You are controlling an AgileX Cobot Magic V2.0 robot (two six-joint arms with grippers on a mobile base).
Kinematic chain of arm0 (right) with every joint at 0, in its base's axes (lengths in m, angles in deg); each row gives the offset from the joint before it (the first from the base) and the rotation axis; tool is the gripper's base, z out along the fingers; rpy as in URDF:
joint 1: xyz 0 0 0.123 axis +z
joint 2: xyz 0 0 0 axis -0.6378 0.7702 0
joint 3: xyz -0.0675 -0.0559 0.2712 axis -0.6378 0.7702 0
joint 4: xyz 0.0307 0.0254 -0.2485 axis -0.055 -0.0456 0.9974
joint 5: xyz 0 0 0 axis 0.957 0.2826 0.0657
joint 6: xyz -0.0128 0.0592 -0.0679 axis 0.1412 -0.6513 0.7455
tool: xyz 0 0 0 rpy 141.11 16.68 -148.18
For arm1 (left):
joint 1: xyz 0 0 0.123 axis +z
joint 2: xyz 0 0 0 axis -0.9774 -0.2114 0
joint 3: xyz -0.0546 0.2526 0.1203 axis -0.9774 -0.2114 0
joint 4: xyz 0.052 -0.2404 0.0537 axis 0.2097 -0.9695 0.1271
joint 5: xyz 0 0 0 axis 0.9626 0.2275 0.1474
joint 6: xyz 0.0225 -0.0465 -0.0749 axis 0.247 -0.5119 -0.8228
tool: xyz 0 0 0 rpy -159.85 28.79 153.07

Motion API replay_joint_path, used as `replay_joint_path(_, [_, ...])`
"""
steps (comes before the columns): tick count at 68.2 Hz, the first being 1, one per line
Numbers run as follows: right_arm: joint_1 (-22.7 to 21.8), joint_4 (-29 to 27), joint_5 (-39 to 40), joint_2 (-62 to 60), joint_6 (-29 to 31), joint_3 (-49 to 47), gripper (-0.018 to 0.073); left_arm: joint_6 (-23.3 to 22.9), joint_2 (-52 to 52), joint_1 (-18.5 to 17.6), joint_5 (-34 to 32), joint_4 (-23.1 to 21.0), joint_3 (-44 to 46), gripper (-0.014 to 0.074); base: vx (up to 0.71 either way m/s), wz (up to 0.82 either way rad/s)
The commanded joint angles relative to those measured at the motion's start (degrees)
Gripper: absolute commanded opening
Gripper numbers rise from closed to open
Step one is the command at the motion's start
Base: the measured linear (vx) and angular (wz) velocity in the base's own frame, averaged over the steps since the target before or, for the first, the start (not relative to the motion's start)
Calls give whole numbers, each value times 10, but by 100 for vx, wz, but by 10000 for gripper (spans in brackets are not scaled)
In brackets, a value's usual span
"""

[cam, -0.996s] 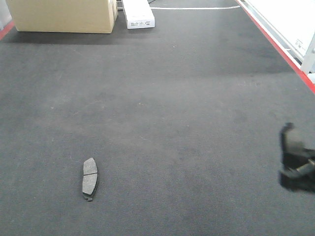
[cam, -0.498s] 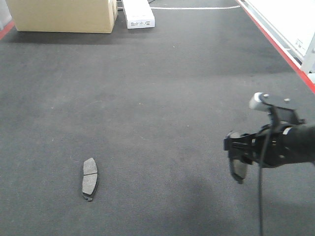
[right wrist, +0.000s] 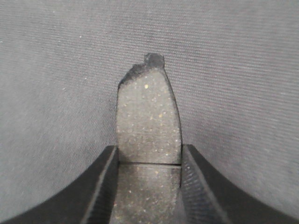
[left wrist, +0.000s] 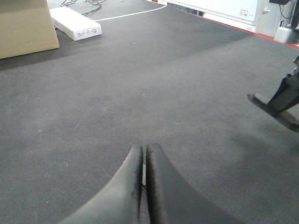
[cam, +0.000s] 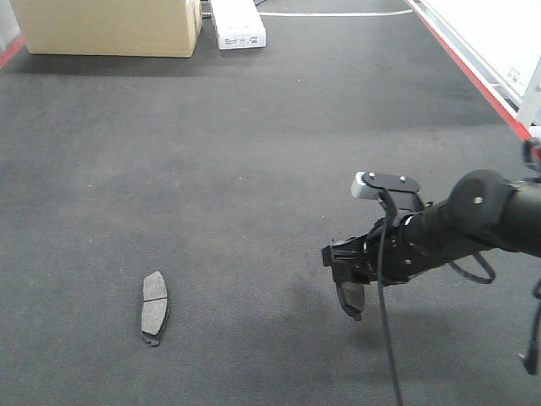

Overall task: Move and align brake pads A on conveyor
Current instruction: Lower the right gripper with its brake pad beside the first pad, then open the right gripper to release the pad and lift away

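Dark belt shows the right claw come far in from the edge, pinching a pad just above it, nearer the lying pad, so lining them up comes next; left claw is pressed together.

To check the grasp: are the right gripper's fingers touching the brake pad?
Touching. The right wrist view shows the brake pad wedged between both fingers, no gap on either side.

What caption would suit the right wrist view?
Right pincer clamping a brake pad over the dark conveyor belt.
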Motion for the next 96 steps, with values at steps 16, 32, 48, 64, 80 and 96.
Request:
replay_joint_path(16, [-2, 0, 56, 27, -9, -24, 82, -6, -5, -3, -38, -6, 15, -7, 0, 0])
replay_joint_path(32, [-2, 0, 71, 45, -16, -24, 115, -6, -5, -3, -38, -6, 15, -7, 0, 0])
replay_joint_path(48, [-2, 0, 71, 45, -17, -25, 233, -6, -5, -3, -38, -6, 15, -7, 0, 0])
replay_joint_path(64, [-2, 0, 68, 45, -17, -25, 344, -6, -5, -3, -38, -6, 15, -7, 0, 0])
replay_joint_path(80, [-2, 0, 62, 45, -17, -25, 361, -6, -5, -3, -38, -6, 15, -7, 0, 0])
replay_joint_path(96, [-4, 12, 31, 14, -29, -25, 342, -6, -5, -3, -38, -6, 15, -7, 0, 0])
